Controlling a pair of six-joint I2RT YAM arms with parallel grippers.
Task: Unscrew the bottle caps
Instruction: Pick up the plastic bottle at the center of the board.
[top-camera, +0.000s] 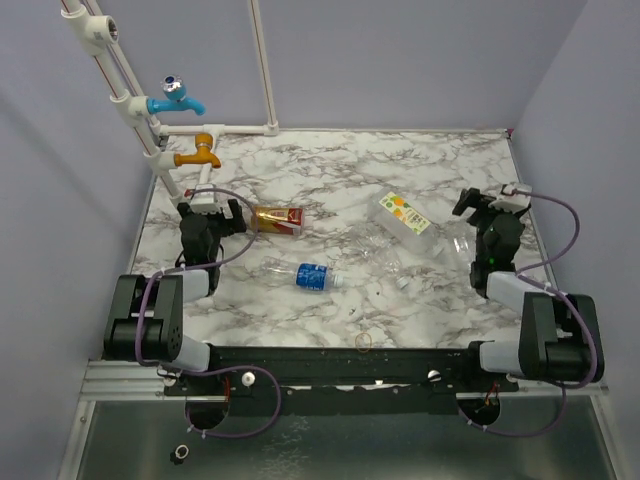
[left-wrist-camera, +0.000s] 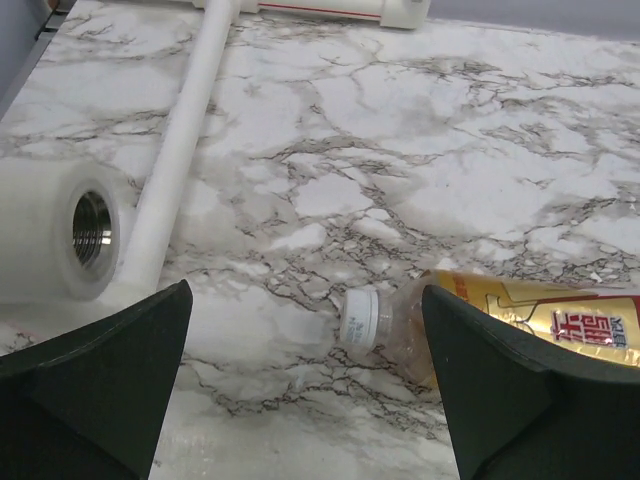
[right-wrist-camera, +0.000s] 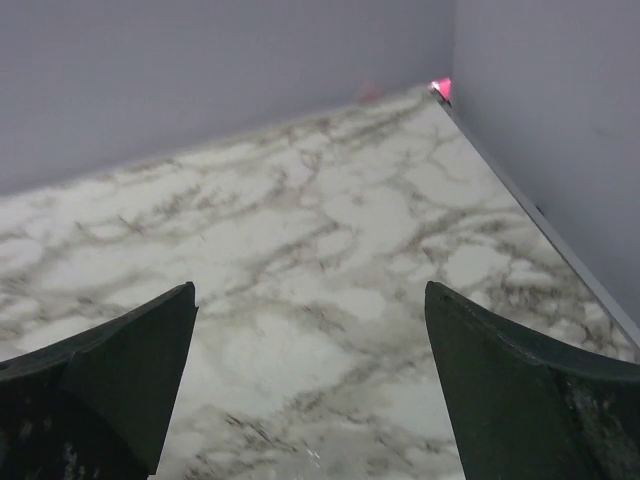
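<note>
Starting at your left hand (left-wrist-camera: 305, 292), you have the fingers spread wide and holding nothing, low over the worktop (left-wrist-camera: 420, 150). Just off it at 4 o'clock in the wrist view lies the amber bottle (left-wrist-camera: 530, 320) on its side, white cap (left-wrist-camera: 360, 316) screwed on and facing the hand. Your right hand (right-wrist-camera: 310, 292) is spread and empty too, at the worktop's 3 o'clock side, well apart from that bottle. You look to be at the approach: next, one hand must pin the bottle's body while the other closes around the cap.
</note>
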